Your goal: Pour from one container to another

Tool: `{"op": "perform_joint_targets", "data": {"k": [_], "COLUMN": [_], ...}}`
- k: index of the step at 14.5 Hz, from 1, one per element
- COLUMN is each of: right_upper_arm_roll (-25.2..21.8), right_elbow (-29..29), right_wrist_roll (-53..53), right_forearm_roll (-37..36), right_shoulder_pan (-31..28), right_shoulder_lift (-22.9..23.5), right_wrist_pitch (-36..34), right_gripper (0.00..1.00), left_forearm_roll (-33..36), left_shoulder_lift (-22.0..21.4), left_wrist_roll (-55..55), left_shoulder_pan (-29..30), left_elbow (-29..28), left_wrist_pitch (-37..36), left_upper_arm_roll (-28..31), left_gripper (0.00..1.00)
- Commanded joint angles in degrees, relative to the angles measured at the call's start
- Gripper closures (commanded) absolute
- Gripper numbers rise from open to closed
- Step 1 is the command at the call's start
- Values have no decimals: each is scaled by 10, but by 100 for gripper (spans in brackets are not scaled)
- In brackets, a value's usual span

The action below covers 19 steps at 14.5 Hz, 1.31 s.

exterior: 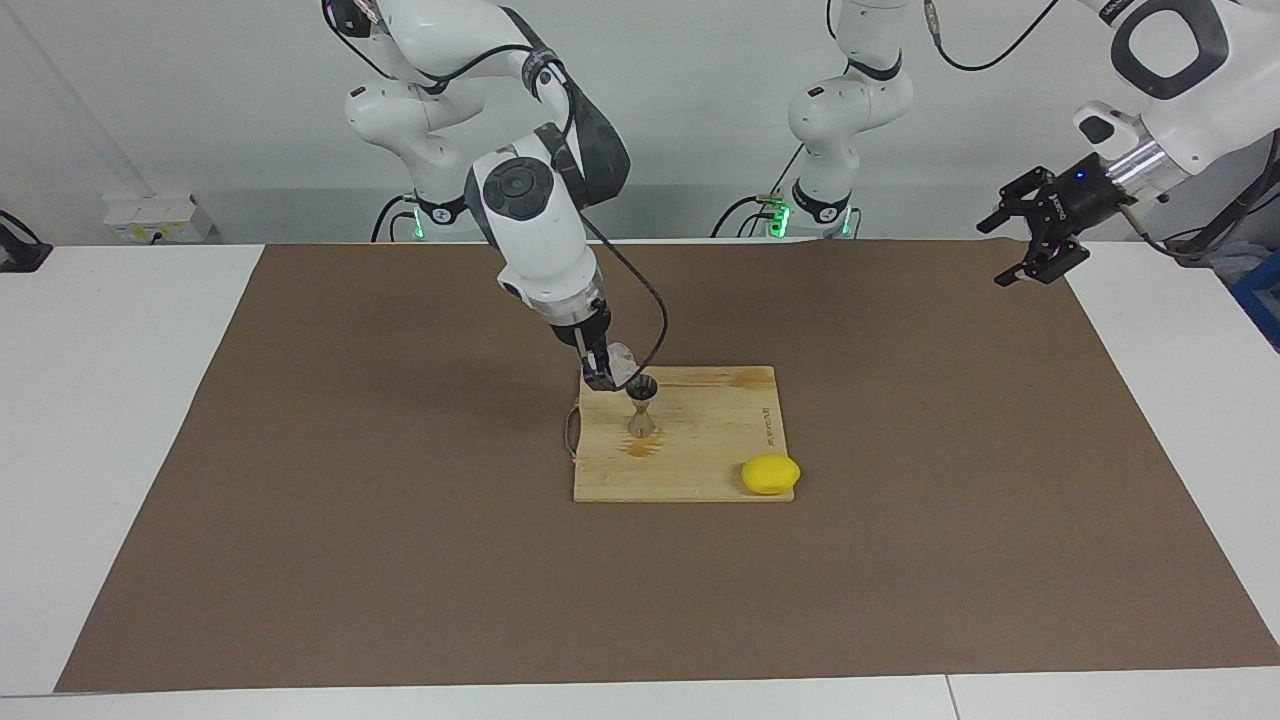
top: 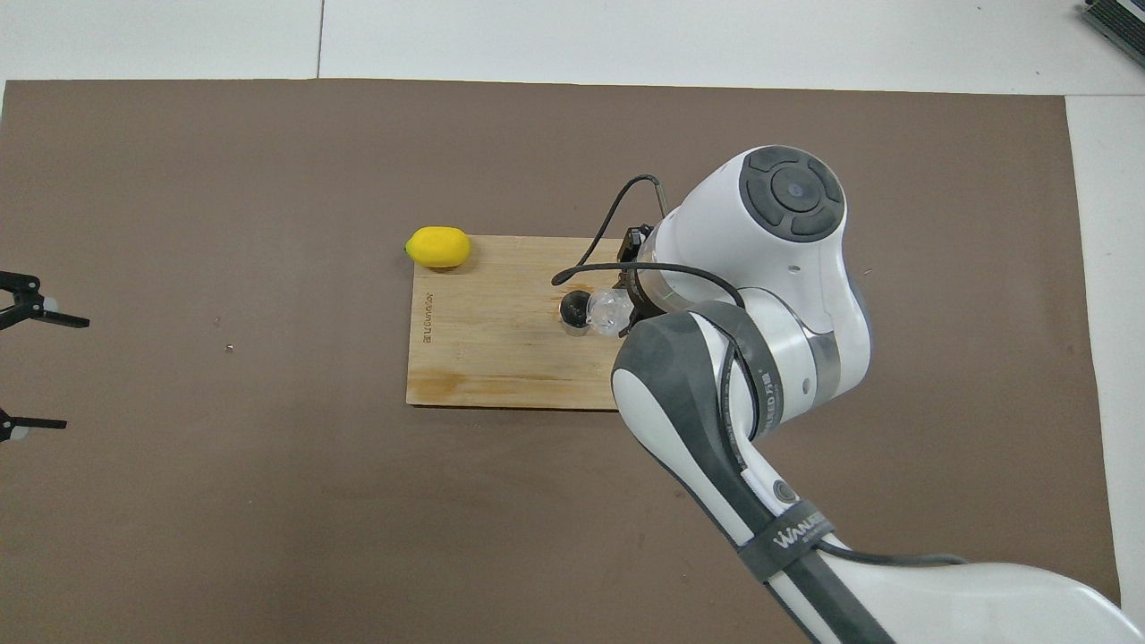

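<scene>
A silver hourglass-shaped jigger (exterior: 641, 408) stands upright on a wooden board (exterior: 700, 460); it also shows in the overhead view (top: 574, 312). My right gripper (exterior: 605, 370) is shut on the clear glass cup (exterior: 622, 360) and holds it tilted, its mouth right at the jigger's top rim. The cup (top: 611, 312) shows beside the jigger from above, with the right gripper (top: 631, 304) mostly hidden under the arm. My left gripper (exterior: 1040, 240) is open and empty, up in the air over the mat's edge at the left arm's end (top: 22, 367).
A yellow lemon (exterior: 770, 474) lies at the board's corner farthest from the robots, toward the left arm's end (top: 437, 248). The board rests on a brown mat (exterior: 300, 450) over a white table. A black cable hangs from the right wrist.
</scene>
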Motion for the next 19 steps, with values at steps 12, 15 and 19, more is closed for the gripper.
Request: {"op": "perform_joint_targets", "data": {"k": [12, 15, 19], "right_upper_arm_roll": [1, 1, 1], "right_elbow": [16, 26, 32], "right_wrist_roll": [34, 35, 39], "right_forearm_roll": [-54, -56, -73], "right_shoulder_pan": [16, 19, 21], "right_shoulder_lift": [13, 16, 22], "right_wrist_pitch": [-3, -3, -2], "right_gripper": [100, 100, 100], "left_forearm_roll": [145, 162, 187], "left_shoulder_lift": [-73, -86, -91], "left_wrist_roll": [-570, -691, -807], "left_shoulder_pan": [-168, -197, -193], "left_elbow": [-69, -73, -70], "left_wrist_pitch": [80, 81, 90], "left_upper_arm_roll": [4, 2, -12], "left_gripper": [0, 0, 0]}}
